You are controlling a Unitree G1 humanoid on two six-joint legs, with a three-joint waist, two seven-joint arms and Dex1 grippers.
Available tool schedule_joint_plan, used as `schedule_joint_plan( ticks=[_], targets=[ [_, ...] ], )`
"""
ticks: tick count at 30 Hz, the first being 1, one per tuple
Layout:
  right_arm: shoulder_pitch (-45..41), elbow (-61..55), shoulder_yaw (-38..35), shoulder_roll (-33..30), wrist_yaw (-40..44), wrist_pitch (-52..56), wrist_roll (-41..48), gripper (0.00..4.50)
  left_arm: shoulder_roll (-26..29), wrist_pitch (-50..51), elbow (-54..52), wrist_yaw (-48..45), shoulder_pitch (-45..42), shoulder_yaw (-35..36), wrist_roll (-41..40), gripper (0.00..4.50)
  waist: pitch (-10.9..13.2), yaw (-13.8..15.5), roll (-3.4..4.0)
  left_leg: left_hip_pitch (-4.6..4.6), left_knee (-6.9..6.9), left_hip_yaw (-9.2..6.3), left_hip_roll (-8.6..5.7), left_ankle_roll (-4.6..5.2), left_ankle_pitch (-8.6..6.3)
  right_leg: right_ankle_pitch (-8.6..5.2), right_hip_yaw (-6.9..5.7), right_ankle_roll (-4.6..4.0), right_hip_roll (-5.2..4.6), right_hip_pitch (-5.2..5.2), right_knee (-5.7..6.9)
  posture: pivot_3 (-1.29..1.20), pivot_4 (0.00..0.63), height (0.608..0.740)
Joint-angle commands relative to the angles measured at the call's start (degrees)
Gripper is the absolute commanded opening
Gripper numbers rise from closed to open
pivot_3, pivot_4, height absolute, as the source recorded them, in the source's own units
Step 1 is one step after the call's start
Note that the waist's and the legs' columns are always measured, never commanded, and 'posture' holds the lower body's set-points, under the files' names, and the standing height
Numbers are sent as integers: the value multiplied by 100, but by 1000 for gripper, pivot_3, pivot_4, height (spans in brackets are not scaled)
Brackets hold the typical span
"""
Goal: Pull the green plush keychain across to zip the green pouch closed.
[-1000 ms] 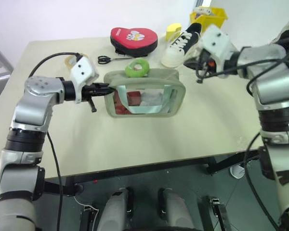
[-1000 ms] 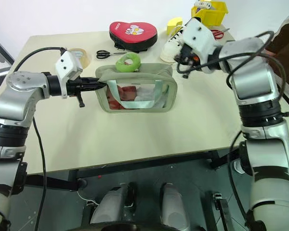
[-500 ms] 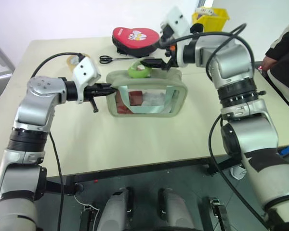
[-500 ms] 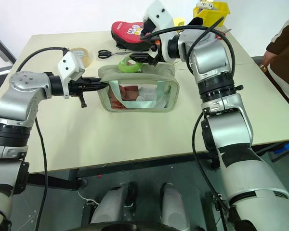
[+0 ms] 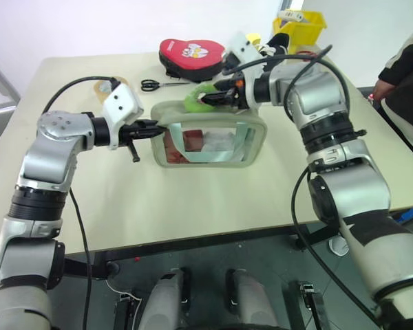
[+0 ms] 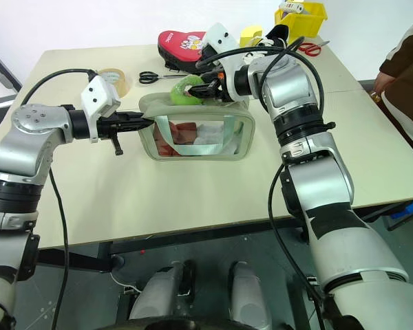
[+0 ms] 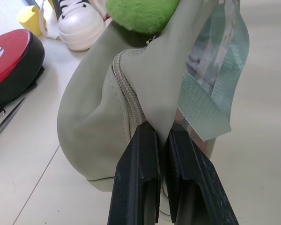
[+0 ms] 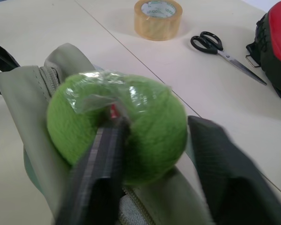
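Sage-green fabric is pinched at the left end of the green pouch [image 5: 208,134], where the left claw [image 7: 160,154] is clenched on a fold of the seam just beside the zipper track, keeping that end steady. The pouch stands upright near the middle of the table [image 5: 193,199], its clear window facing the robot with red and white contents inside. On its top edge, a little left of centre, sits the green plush keychain [image 8: 116,126] — and the right claw [image 8: 150,154] has its two fingers either side of it, one pressed into the fuzz, the other just clear, so the grip looks only part made. Whether it truly holds the charm I cannot tell.

The risk, to my eye, is the soft plush squashing and slipping out once the pull begins. A pull angled off the zipper line could jam the slider or drag the whole pouch — if the left pinch gives, the bag may tip or slide towards the red heart-shaped case [image 5: 191,56] behind.
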Motion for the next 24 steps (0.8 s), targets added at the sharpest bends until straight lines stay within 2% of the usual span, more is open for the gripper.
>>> schedule_joint_plan(
  ticks=[1, 6, 10, 13, 16, 19, 24],
  targets=[
    [-33, -529, -244, -248, -18, 95, 121, 18, -21, -122, 42, -14, -187, -2, 55, 0, 0, 12, 0, 0, 0, 0, 0, 0, 0, 0, 0, 0, 0, 0, 0, 0, 150, 740],
    [307, -1692, -484, -909, -183, 586, 190, 18, -32, -167, 89, -43, -201, 1, 69, 0, 0, 32, 0, -6, 7, 0, -2, 0, -1, 0, -2, -1, -5, 0, -2, 0, 150, 740],
    [642, -2550, -858, -1490, -796, 930, 74, 18, -21, -144, 5, -36, -97, 33, 44, 0, 0, 36, 0, -5, 4, -1, -2, 0, -1, -4, -1, -6, -9, -2, -1, 0, 150, 740],
    [1366, -3254, -752, -2100, -1265, 589, -452, 18, -34, -119, -49, -4, -36, 40, 38, 0, -1, 43, -2, -5, 2, -1, -1, 0, -1, -10, 1, -18, -12, -2, -4, 0, 150, 740],
    [2143, -3636, -931, -2319, -1803, 548, -659, 18, -52, -81, -66, 7, -46, 36, 35, 0, -2, 35, -3, -2, 3, 0, -1, 0, -1, -12, 5, -20, -14, 6, -11, 0, 150, 740],
    [2838, -3655, -1008, -2267, -2334, 254, -836, 18, -52, -56, -84, 0, -53, 26, 40, 0, -1, 32, -2, -2, 3, 0, -1, 1, -1, -12, 6, -21, -14, 7, -11, 0, 150, 740],
    [3989, -3449, -1049, -1311, -3294, 35, -785, 18, -33, 17, -168, 2, -39, 21, 43, 0, -3, 30, -5, 4, 1, -1, 4, 14, 7, -11, 7, -20, -8, 11, -9, 0, 150, 740]
  ],
)
